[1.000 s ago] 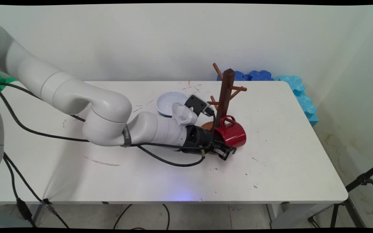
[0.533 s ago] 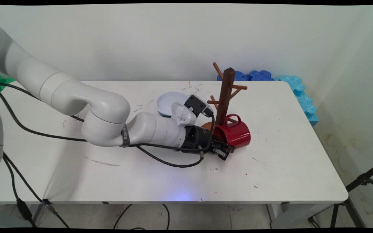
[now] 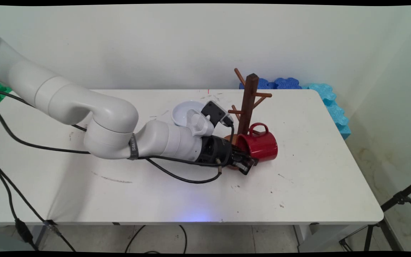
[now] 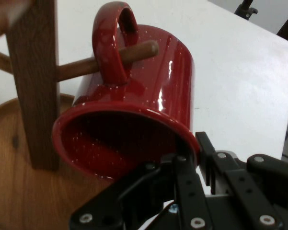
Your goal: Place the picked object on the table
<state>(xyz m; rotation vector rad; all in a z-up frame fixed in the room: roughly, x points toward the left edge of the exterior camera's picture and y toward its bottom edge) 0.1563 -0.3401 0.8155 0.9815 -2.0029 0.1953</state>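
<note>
The tool [image 3: 245,163] grips the rim of the empty red mug [image 3: 260,145], whose handle hangs on a peg of the rack [image 3: 247,104]; a bowl [image 3: 181,113] sits at 10 o'clock.

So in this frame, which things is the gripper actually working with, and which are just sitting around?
In play:
- gripper, fingers pinching the mug's rim
- red mug, handle hooked on a low peg
- wooden mug tree

Lying about:
- white bowl, behind the wrist
- blue foam pieces, off the table's far right edge
- white table
</note>
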